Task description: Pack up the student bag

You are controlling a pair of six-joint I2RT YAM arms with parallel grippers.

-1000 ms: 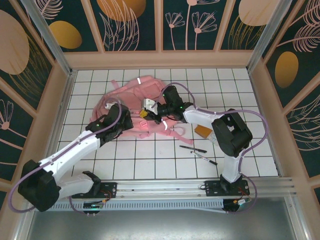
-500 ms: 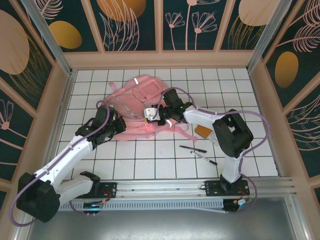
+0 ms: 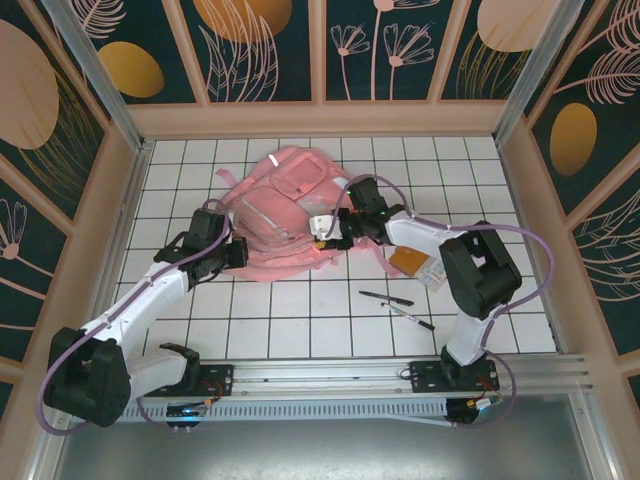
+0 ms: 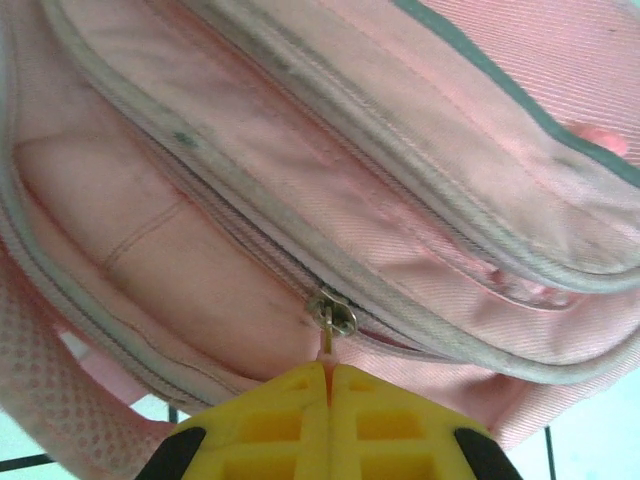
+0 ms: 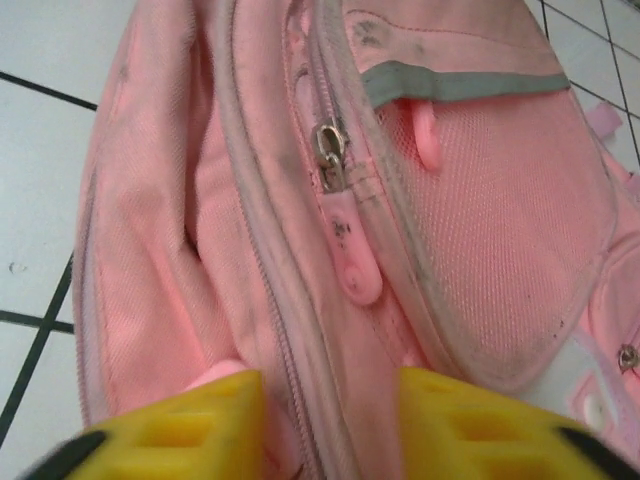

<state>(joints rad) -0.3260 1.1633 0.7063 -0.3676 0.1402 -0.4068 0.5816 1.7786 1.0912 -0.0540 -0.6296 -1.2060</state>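
Bag: the student bag lies flat on the white gridded counter, in the upper middle of the overhead view, between the two arms.
Left gripper: the left gripper is closed tight, its yellow fingers meeting on the small metal zipper pull at the lower centre of its wrist view.
Right gripper: the right gripper has its fingers part-way apart with a thick fold of pink cloth filling the gap, at the bag's right edge. It is opening, not clamped on that fold.
Handling: soft, limp cloth, probably light. It will likely bunch and slide on the smooth counter unless one side is pinned.
Where to hold: a zipper pull for opening, and a fold beside the seam for anchoring.
Other tab: a pink rubber tab hangs from a second zipper, in the upper centre of the right wrist view.
Loose items: two pens and an orange pad lie right of the bag, apart from it.
Writing: no brand or lettering is readable, and the grey strip is plain.
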